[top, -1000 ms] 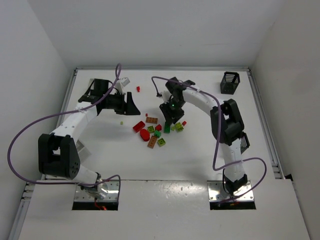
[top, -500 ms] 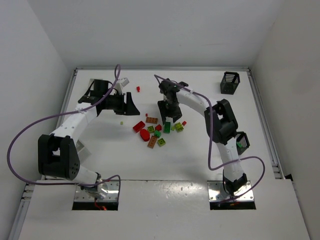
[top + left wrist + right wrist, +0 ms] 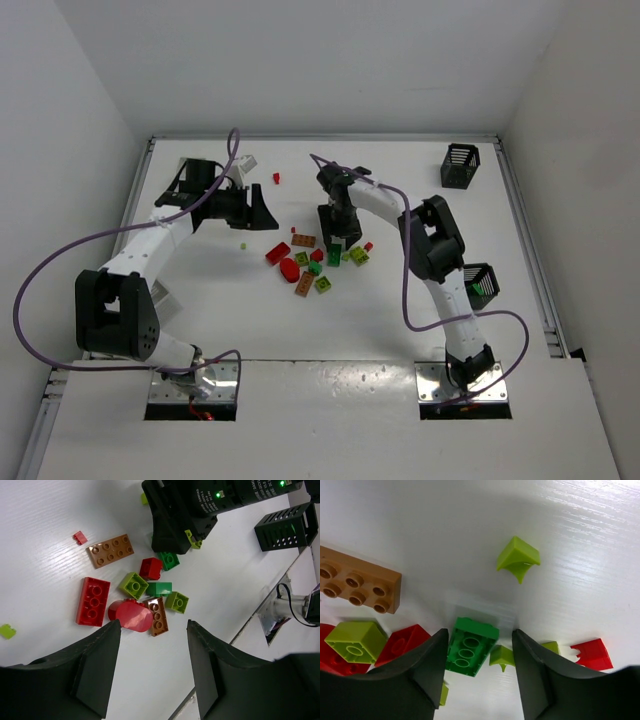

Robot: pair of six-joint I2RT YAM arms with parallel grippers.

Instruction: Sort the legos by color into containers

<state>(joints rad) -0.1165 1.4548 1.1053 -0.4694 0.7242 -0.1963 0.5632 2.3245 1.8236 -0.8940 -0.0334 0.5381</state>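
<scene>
The legos (image 3: 310, 263) lie in a loose clump mid-table: red, green, yellow-green and orange-brown bricks. My right gripper (image 3: 338, 238) is open, low over the clump's far right side. In the right wrist view its jaws (image 3: 479, 633) straddle an overturned green brick (image 3: 470, 649) without closing on it; a small yellow-green piece (image 3: 502, 656) lies beside that brick. My left gripper (image 3: 262, 212) is open and empty, left of the clump; its wrist view (image 3: 154, 625) shows the red flat brick (image 3: 93, 601) and the orange-brown brick (image 3: 111, 551). One black basket (image 3: 459, 165) stands far right; another (image 3: 482, 285) stands by the right arm.
A tiny red piece (image 3: 276, 178) and a tiny yellow-green piece (image 3: 242, 244) lie apart from the clump. A white object (image 3: 248, 162) sits behind the left arm. Raised table edges run along the left, far and right sides. The white baskets cannot be made out.
The right arm's elbow has swung left and its gripper has shifted slightly left over the clump, uncovering the black basket beside it. The left arm has not moved.
</scene>
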